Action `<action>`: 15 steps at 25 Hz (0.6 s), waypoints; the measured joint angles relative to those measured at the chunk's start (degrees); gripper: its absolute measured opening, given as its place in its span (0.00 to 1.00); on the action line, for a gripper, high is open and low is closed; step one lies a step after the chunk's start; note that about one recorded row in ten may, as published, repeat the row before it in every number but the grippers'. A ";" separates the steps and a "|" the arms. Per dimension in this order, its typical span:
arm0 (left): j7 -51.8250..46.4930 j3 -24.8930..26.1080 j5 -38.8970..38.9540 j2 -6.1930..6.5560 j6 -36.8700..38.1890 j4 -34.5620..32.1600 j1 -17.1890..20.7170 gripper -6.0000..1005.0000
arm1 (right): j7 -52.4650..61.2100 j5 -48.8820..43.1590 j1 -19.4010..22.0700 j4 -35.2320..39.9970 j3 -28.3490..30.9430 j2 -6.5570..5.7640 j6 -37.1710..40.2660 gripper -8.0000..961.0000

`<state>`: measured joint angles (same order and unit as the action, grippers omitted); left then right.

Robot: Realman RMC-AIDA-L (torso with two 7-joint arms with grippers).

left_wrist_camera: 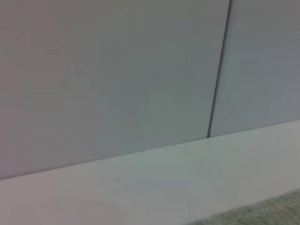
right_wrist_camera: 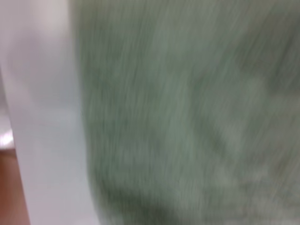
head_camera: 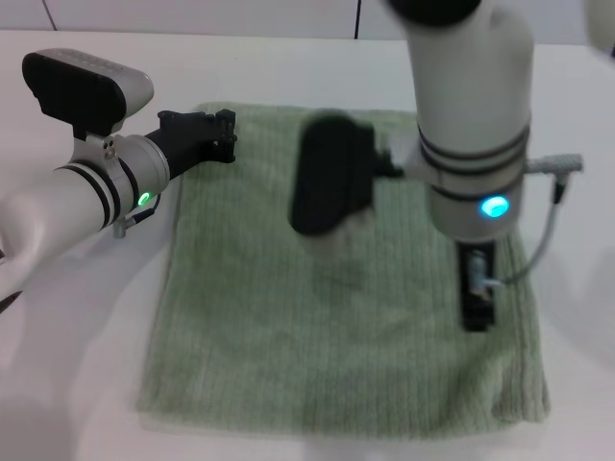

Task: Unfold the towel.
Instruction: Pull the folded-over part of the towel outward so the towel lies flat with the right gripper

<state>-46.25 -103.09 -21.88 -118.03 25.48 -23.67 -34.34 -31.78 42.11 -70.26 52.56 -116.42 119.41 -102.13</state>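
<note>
- Towel (head_camera: 288,346) lies nearly flat on the table (head_camera: 86,365).
- Left gripper (head_camera: 219,135) at its far-left corner; opening unclear.
- Right gripper (head_camera: 476,298) above the right side; cannot tell how far open.
- Soft, light, limp: grasp hemmed corners.

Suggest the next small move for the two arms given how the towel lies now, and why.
Probably lift the right tool straight up and clear. The towel already lies spread flat on the white table, with only a small fold visible at its near right corner, and the right arm hangs over its right side. The left tool sits at the far left corner and could retreat too.
</note>
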 joint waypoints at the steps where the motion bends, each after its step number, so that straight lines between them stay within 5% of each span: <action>1: 0.00 0.00 0.00 0.00 0.00 -0.02 0.00 0.00 | -0.05 -0.50 0.37 1.68 1.99 0.01 -0.05 0.27; 15: -0.27 -0.18 0.00 0.01 0.06 -2.11 1.52 0.00 | -0.72 1.88 1.58 -1.14 -3.19 0.47 -0.03 0.27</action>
<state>-46.51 -103.27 -21.88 -118.02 25.54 -25.78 -32.83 -32.49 43.99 -68.67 51.42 -119.61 119.89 -102.17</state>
